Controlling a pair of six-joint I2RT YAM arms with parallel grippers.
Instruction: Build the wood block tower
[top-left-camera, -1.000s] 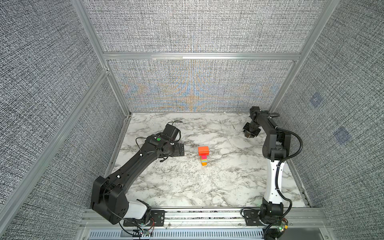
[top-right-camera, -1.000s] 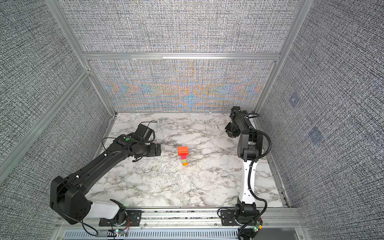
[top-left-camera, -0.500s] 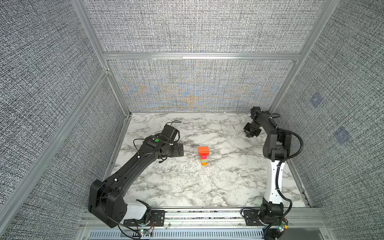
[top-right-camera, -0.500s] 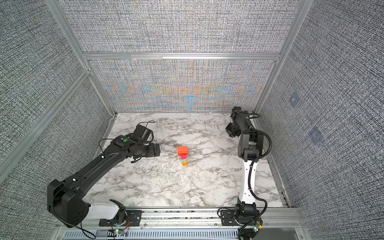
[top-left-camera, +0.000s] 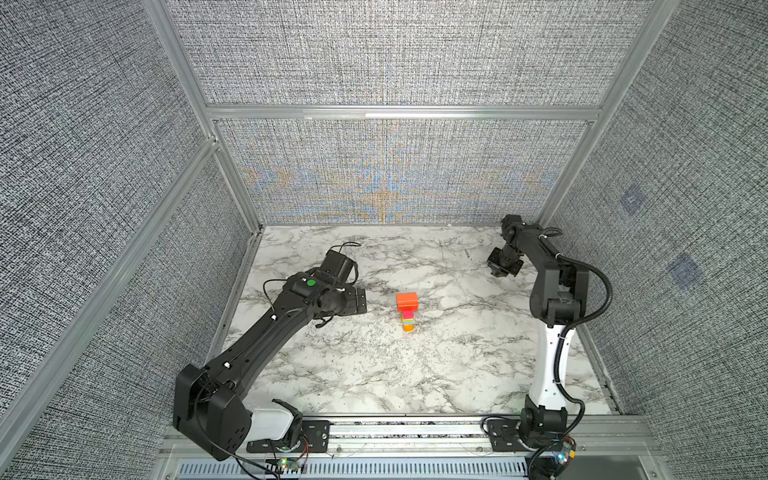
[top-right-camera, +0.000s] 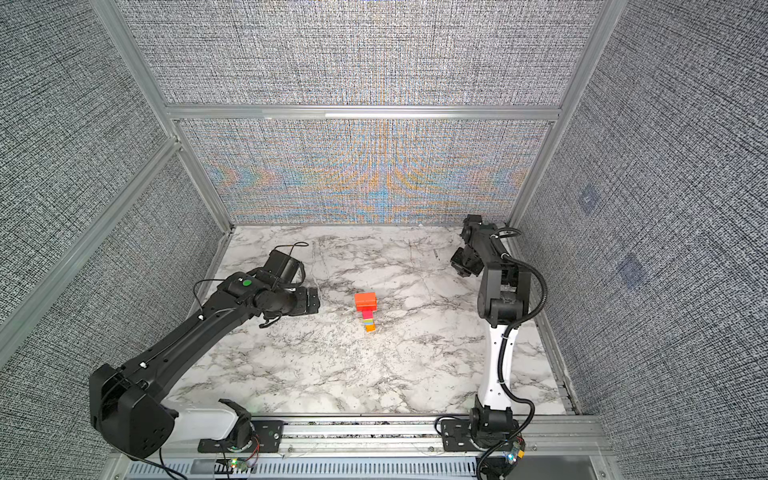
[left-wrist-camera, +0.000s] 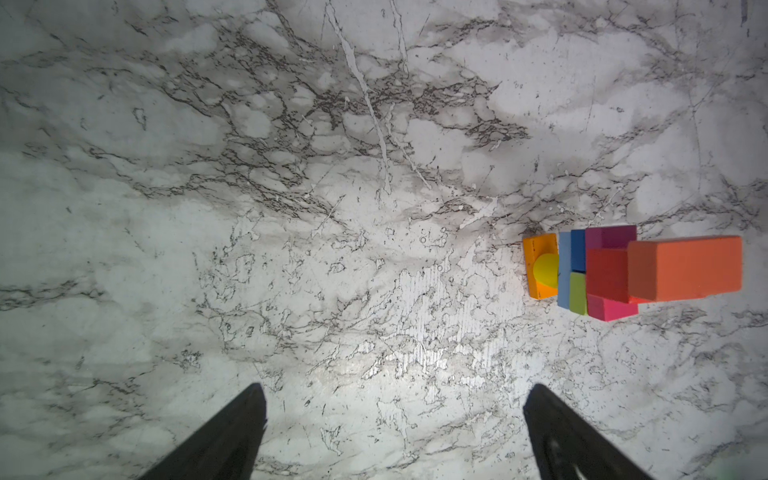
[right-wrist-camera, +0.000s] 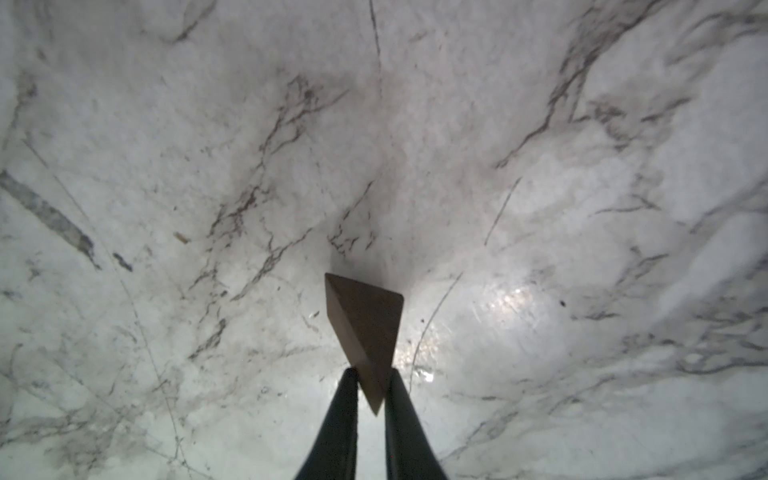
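At centre of the marble surface (top-left-camera: 374, 374) stands the wood block tower (top-left-camera: 407, 312), capped by a red-orange slab (top-left-camera: 407, 298). Toward two o'clock, the right pincer (right-wrist-camera: 372, 386) grips a dark brown block (right-wrist-camera: 368, 328) by one corner; best carry it level and lower it slowly onto the slab. The left pincer (left-wrist-camera: 397, 390) gapes empty at nine o'clock. Around stand grey woven walls (top-left-camera: 374, 62).

This is a robotics lab test cell. Grey woven panels (top-left-camera: 374, 54) in aluminium framing (top-left-camera: 399, 111) enclose a marble-patterned surface (top-left-camera: 374, 374). A left arm (top-left-camera: 266, 332) and a right arm (top-left-camera: 552, 353) are bolted to a front rail (top-left-camera: 407, 428).
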